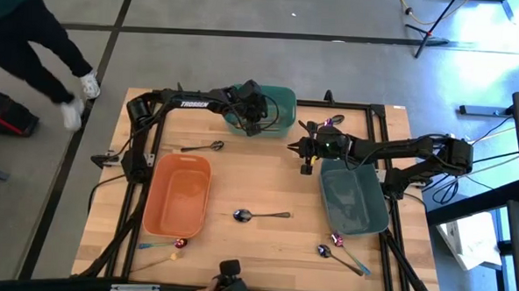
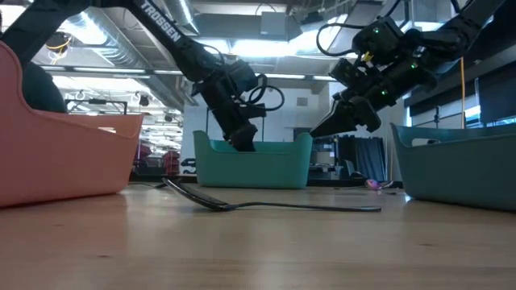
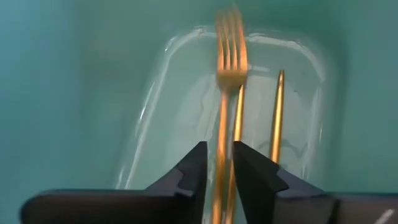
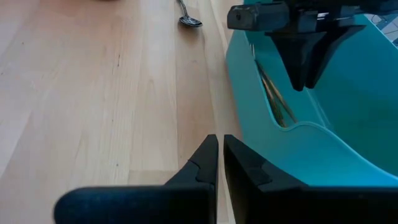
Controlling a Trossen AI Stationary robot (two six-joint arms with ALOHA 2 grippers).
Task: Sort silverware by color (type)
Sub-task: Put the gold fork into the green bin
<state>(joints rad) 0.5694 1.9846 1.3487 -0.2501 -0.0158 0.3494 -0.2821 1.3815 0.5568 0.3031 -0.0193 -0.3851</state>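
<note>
My left gripper [image 1: 250, 110] [image 3: 219, 152] points down into the teal bin [image 1: 283, 101], opening around a gold fork [image 3: 230, 59]. A second gold piece [image 3: 277, 112] lies on the bin floor beside it. My right gripper [image 1: 305, 158] [image 4: 220, 143] is shut and empty, hovering above the table between the teal bin and the grey-blue bin [image 1: 355, 201]. Dark spoons lie on the table [image 1: 203, 147] [image 1: 258, 216]. More dark, purple and gold pieces lie near the table's near edge [image 1: 341, 253] [image 1: 160, 245]. My left gripper is letting go of the gold fork's handle [image 3: 221, 140] between its two fingers, coming from above and pointing down. The fork runs along the fingers and is loose inside the teal bin, blurred in the wrist view. Whether its tines touch the bin floor I cannot tell.
The orange bin [image 1: 178, 195] sits at the table's left. A purple piece [image 1: 332, 122] lies by the far edge, right of the teal bin. A person's legs [image 1: 65, 76] show beyond the far left corner. Bare wood lies between the bins.
</note>
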